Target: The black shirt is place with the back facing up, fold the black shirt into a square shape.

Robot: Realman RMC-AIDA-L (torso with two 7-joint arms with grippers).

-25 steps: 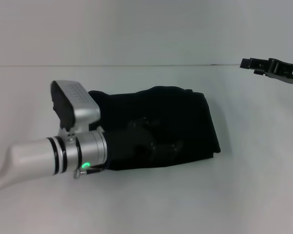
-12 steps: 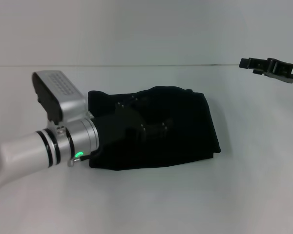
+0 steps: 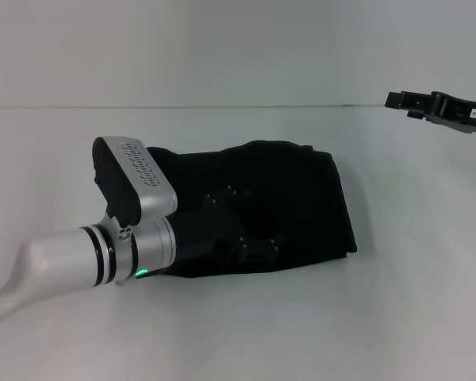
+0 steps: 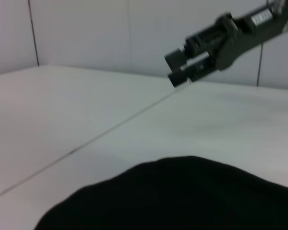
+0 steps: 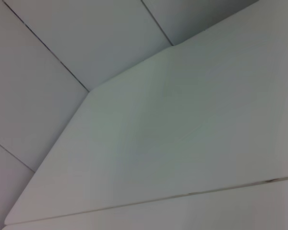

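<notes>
Left gripper (image 3: 250, 238) low over the folded black shirt (image 3: 301, 198), fingers' state unclear; likely final tidying, next squaring edges; right gripper (image 3: 404, 101) parked.

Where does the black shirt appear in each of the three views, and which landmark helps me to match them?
Head view: the black shirt lies folded at centre on the white table, the left gripper over it.
Left wrist view: its dark edge fills the lower part.
Right wrist view: not in it.
Shared landmark: the right gripper, raised at far right, also shows in the left wrist view.
</notes>
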